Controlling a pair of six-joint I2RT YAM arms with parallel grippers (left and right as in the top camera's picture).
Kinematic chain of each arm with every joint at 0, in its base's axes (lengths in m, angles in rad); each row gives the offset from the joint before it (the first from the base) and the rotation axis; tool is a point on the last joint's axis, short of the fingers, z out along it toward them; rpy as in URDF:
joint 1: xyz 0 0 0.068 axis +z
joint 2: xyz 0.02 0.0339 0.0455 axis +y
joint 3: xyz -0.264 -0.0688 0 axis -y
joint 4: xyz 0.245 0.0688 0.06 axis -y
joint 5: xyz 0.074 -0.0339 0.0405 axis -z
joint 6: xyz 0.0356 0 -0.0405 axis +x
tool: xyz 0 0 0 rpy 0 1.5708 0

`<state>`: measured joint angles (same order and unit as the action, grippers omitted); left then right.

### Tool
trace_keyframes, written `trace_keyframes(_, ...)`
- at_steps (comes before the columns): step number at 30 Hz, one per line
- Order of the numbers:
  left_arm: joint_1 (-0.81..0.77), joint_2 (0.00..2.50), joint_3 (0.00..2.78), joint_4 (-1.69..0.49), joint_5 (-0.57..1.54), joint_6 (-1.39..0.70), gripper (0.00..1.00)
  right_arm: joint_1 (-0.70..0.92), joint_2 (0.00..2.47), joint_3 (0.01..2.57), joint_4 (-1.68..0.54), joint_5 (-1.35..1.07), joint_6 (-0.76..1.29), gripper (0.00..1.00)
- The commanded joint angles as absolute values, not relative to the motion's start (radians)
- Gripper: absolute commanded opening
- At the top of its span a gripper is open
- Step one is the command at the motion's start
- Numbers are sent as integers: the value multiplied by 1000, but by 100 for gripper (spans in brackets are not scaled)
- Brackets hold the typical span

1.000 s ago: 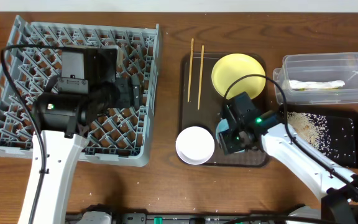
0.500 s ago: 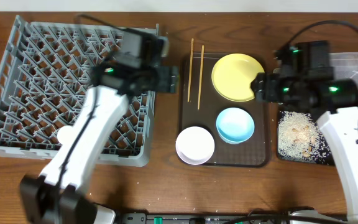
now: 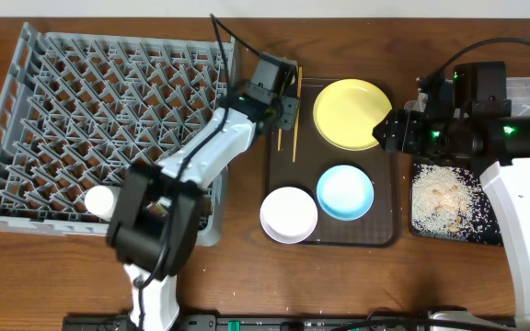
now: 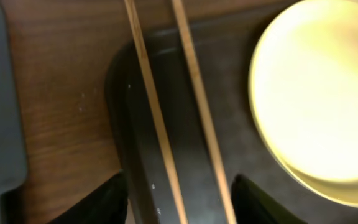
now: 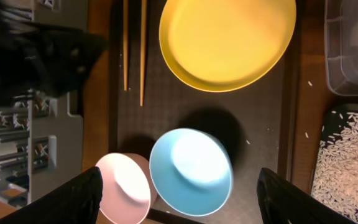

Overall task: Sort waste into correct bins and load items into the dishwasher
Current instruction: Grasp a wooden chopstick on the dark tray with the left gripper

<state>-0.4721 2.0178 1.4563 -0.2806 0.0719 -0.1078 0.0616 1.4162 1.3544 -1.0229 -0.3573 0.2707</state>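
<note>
my left hand (image 4: 179,202) is over the two chopsticks (image 4: 157,124) at the left edge of the brown tray (image 4: 225,93), fingers apart on either side, nothing clamped. my right hand (image 5: 179,198) hangs spread wide beside the yellow plate (image 5: 229,40)

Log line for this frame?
left jaws open astride chopsticks | right jaws open, empty | cup in rack | plate on tray

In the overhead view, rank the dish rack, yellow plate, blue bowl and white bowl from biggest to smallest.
1. dish rack
2. yellow plate
3. blue bowl and white bowl: they look about alike, so I won't rank one over the other.
</note>
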Motion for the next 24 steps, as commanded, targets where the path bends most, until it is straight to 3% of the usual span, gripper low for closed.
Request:
trace_keyframes(1, -468, 2075, 1475, -253, 44, -106, 50, 54, 1414, 1361, -1026, -374, 281, 77)
trace_keyframes(7, -468, 2137, 1475, -224, 44, -156, 45, 54, 1414, 1361, -1029, -374, 280, 77)
trace_keyframes(19, -468, 2173, 1474, -230, 44, -155, 23, 54, 1414, 1361, -1029, -374, 281, 77)
trace_keyframes(24, -477, 2173, 1463, -232, 44, -155, 23, 54, 1414, 1361, -1030, -374, 281, 76)
